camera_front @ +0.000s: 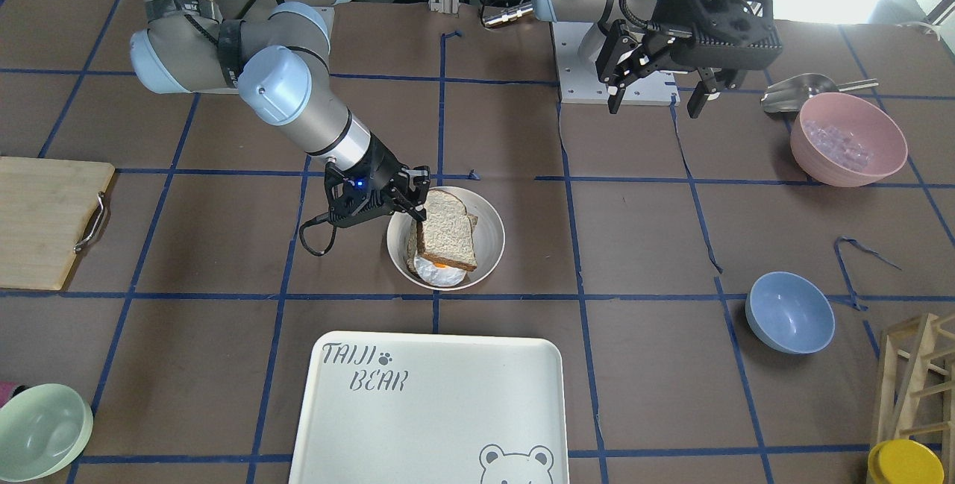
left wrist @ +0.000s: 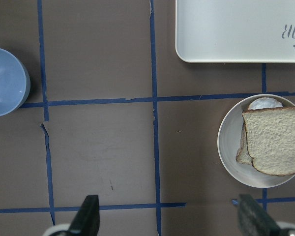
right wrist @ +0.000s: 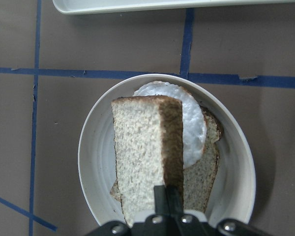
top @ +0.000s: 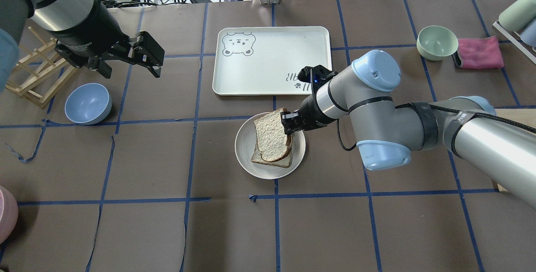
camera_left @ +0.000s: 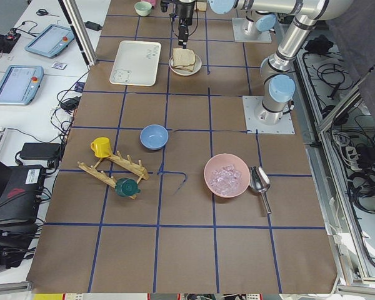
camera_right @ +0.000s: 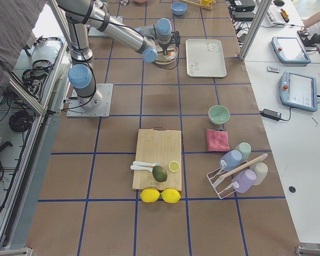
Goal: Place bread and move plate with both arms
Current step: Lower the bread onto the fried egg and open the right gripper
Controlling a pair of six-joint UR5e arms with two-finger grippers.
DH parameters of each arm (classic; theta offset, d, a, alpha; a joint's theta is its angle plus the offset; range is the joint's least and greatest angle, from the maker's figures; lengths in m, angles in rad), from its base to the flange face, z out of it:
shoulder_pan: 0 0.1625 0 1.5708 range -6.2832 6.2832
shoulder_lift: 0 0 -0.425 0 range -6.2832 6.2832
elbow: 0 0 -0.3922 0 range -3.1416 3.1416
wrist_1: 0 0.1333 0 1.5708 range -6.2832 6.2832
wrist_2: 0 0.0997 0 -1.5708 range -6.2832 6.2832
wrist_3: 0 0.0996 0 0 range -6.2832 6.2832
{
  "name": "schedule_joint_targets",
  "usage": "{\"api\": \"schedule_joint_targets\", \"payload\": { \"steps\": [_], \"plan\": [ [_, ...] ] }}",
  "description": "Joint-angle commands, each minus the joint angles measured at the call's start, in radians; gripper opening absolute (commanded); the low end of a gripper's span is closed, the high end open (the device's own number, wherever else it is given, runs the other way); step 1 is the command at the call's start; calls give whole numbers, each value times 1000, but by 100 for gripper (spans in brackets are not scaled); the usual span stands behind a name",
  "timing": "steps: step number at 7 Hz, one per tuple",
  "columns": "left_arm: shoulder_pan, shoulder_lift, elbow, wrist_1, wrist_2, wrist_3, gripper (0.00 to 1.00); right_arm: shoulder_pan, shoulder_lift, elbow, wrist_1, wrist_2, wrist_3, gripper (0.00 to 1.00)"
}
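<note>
Cream "TAIJI BEAR" tray (camera_front: 448, 413) lies ahead of right gripper (camera_front: 420, 209), clamped on bread (camera_front: 446, 234) over plate (camera_front: 489, 234); left gripper (camera_front: 656, 104) spread.

Table (camera_left: 187, 256): brown covering, marked into squares with blue tape.
White bench (camera_right: 309, 160): along one long side of the table, with tablets (camera_right: 298, 92) on it.
Aluminium posts (camera_right: 254, 26): between the table and the bench.
Floor (camera_left: 369, 250): pale grey, beyond the table's other long side, with black cables (camera_left: 362, 184) strewn over it.
Light: bright and even.
</note>
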State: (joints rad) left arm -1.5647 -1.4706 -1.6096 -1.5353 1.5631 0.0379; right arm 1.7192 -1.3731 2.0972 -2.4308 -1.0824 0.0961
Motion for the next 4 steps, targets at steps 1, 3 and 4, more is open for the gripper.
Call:
{"api": "schedule_joint_targets", "payload": {
  "steps": [1, 3, 4],
  "plan": [
    [-1, -1, 2, 0, -1, -13, 100, -4, -1, 0, -2, -7, 10, 26],
    [-1, 4, 0, -5, 5, -26, 100, -3, -1, 1, 0, -7, 11, 97],
    [-3, 4, 2, -6, 3, -27, 100, -3, -1, -11, 9, -16, 14, 100]
  ]
}}
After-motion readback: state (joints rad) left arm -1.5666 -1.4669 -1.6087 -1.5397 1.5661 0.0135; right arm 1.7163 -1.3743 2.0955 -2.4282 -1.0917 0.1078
